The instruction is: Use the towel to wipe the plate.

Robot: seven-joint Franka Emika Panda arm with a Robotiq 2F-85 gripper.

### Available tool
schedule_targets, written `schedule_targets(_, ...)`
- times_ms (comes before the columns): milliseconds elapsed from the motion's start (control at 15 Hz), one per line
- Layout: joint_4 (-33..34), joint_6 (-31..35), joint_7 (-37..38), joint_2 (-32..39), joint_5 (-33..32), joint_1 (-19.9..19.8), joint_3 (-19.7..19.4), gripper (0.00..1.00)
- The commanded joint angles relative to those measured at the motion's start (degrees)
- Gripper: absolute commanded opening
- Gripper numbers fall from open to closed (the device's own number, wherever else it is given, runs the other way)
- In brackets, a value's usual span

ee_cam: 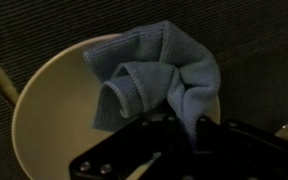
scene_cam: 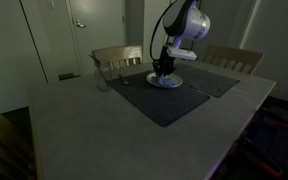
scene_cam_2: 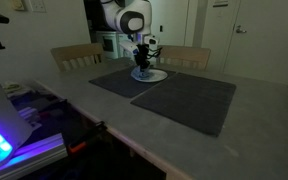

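Observation:
A pale round plate (ee_cam: 46, 110) lies on a dark placemat (scene_cam: 169, 100). It shows small in both exterior views (scene_cam: 169, 82) (scene_cam_2: 149, 75). A crumpled blue towel (ee_cam: 149, 75) lies bunched on the plate. My gripper (ee_cam: 184, 125) hangs right over the plate and is shut on a fold of the towel, which runs down between the two dark fingers. In both exterior views the gripper (scene_cam: 163, 69) (scene_cam_2: 143, 64) points down at the plate, and the towel shows below it.
A second dark placemat (scene_cam: 219, 80) lies beside the first on the grey table (scene_cam: 74, 125). A small glass (scene_cam: 102, 80) stands near the far edge. Wooden chairs (scene_cam: 119, 55) (scene_cam: 234, 58) stand behind the table. Lit equipment (scene_cam_2: 4, 135) sits by one table side.

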Motion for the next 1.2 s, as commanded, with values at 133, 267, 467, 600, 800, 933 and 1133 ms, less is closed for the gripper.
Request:
schedule_targets(133,1.2,4.7,-5.0,2.7,3.4,-2.9,4.6,0.02)
schedule_targets(267,2.2,5.1,-5.6,3.5,2.7,-3.1,4.7,0.02)
schedule_targets(467,3.3,5.4,-6.9,4.4,1.8,-3.3,4.3,0.02)
schedule_targets(600,4.4,5.7,-7.9,5.3,1.7,-3.8,4.4,0.02)
schedule_targets(800,6.3,5.7,-9.3,6.5,1.2,-4.6,4.2,0.02)
schedule_targets(933,7.6,5.6,-10.3,7.3,0.8,-5.1,4.0,0.02)
schedule_targets(1133,9.2,4.6,-11.0,7.9,-1.1,-5.1,2.5,0.02)
